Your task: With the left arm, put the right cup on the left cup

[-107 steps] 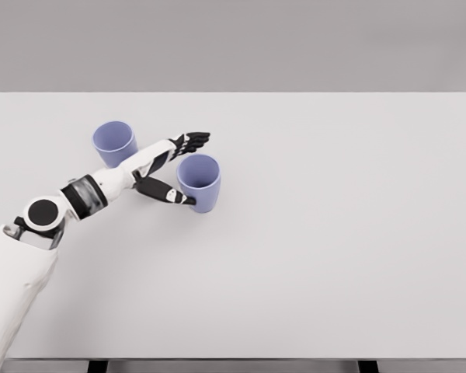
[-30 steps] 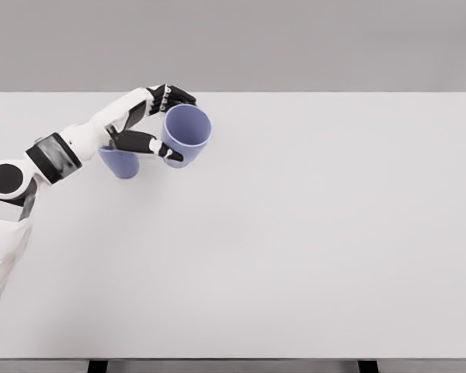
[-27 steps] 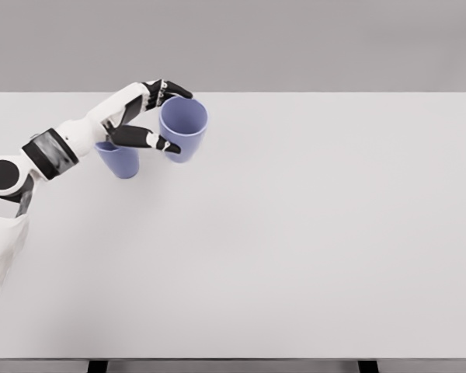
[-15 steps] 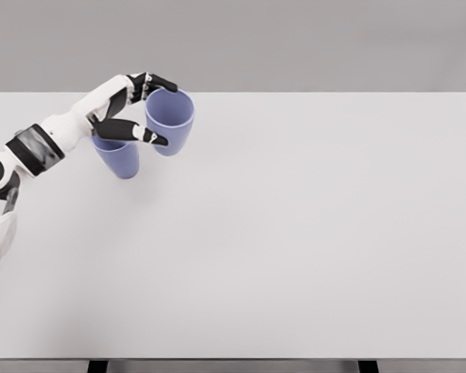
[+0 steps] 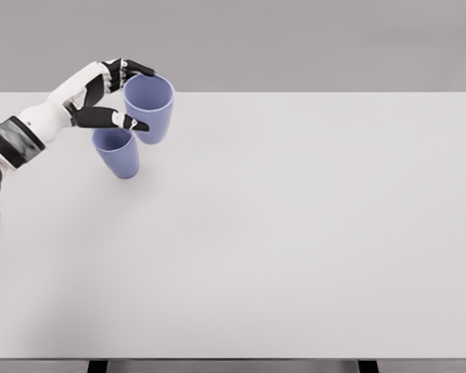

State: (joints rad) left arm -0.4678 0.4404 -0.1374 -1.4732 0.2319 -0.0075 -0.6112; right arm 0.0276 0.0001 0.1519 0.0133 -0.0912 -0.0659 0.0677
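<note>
- Left hand [image 5: 109, 97]: fingers curled around the raised cup [image 5: 149, 107], thumb across its near wall, the others over the far rim; grip closed on it.
- Raised cup: blue, mouth up, tilted slightly, held off the table [image 5: 311, 233].
- Second cup [image 5: 117, 152]: blue, upright on the table, at 7 o'clock from the raised cup; the two overlap in view, contact unclear.

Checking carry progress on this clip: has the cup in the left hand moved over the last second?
Yes. The held cup in the left hand has shifted left and up in the picture, closing on the standing cup, which stayed put on the table.
</note>
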